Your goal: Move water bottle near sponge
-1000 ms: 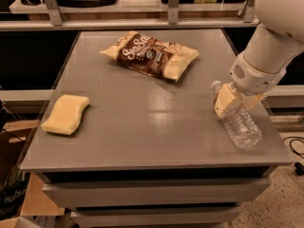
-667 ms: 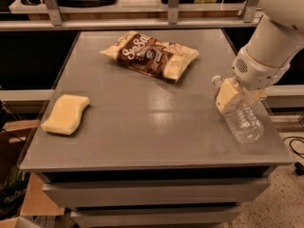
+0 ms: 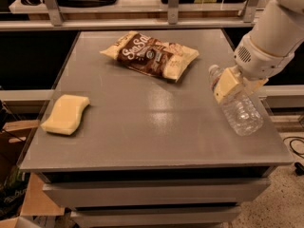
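The water bottle [image 3: 242,113], clear and ribbed with a white cap pointing up-left, is at the table's right side, tilted with its base low over the tabletop. My gripper [image 3: 228,85] is shut on the bottle's upper part, with a cream finger [image 3: 226,83] across its front. The white arm comes in from the upper right. The pale yellow sponge [image 3: 66,114] lies flat near the table's left edge, far from the bottle and the gripper.
A brown-and-cream chip bag [image 3: 151,55] lies at the back centre of the grey table [image 3: 152,127]. A shelf rail with metal posts [image 3: 173,4] runs behind the table. Cardboard [image 3: 28,198] sits on the floor at lower left.
My gripper has risen a little with the water bottle in it. The bottle's base has come up from near the table's right front. The sponge and the chip bag have not moved.
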You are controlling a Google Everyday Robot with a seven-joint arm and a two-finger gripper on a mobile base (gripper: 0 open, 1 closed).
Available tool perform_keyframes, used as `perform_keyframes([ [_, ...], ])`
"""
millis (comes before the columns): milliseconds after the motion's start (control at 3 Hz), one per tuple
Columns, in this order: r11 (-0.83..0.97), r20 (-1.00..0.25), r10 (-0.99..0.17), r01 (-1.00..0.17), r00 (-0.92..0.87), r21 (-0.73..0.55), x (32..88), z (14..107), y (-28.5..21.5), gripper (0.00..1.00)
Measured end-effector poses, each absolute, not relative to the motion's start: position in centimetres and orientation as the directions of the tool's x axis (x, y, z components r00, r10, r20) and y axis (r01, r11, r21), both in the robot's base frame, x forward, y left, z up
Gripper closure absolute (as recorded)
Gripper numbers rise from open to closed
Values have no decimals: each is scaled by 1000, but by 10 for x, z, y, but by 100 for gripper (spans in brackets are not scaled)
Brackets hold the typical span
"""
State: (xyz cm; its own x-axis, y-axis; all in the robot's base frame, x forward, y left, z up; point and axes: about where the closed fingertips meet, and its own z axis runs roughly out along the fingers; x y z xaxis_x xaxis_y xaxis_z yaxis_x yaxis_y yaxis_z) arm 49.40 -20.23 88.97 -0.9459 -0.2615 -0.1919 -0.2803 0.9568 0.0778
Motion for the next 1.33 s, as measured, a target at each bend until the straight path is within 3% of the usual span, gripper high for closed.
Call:
perform_keyframes([
  [667,979,-197,-119,-148,-973,142,498,900,-161,100],
  [1333,964,-118,-32,-62,-992,259,513,888,-71,100],
])
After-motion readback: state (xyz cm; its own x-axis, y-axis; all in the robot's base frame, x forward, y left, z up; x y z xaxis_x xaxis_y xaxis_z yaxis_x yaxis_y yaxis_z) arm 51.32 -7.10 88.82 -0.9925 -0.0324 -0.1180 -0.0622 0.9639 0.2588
